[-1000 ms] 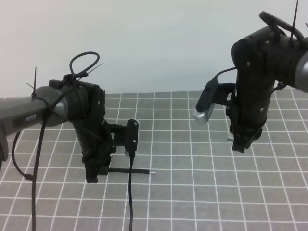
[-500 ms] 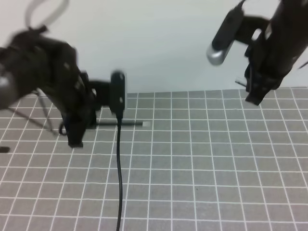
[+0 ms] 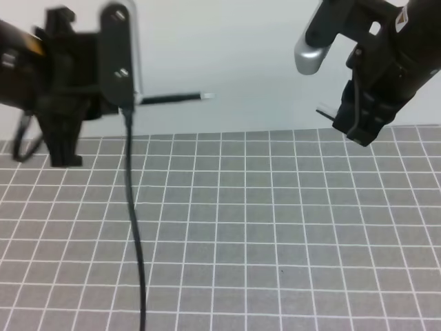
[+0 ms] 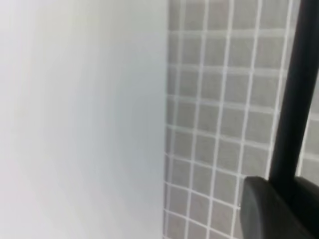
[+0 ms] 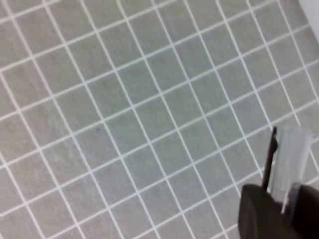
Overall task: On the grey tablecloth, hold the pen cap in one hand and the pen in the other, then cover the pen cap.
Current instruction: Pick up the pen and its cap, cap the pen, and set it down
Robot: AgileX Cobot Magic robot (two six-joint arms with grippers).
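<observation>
My left gripper (image 3: 67,146) is raised high at the upper left, shut on the pen (image 3: 172,99). The thin black pen sticks out level to the right, silvery tip toward the middle. In the left wrist view the pen (image 4: 294,99) is a dark bar beside one finger (image 4: 269,209). At the upper right my right gripper (image 3: 358,127) is shut on the pen cap (image 3: 325,112), whose pale end pokes out left. In the right wrist view the clear pen cap (image 5: 289,154) stands above a dark finger (image 5: 261,214). The grey tablecloth (image 3: 275,227) lies below both, and a wide gap separates pen tip from cap.
A black cable (image 3: 134,227) hangs from the left wrist camera down across the cloth. The right wrist camera's silver end (image 3: 309,58) juts left of the right arm. A pale wall (image 3: 227,41) rises behind the cloth's far edge.
Both arms have risen off the cloth. The left one carried the pen up and to the left, and the right one lifted with the cap.
</observation>
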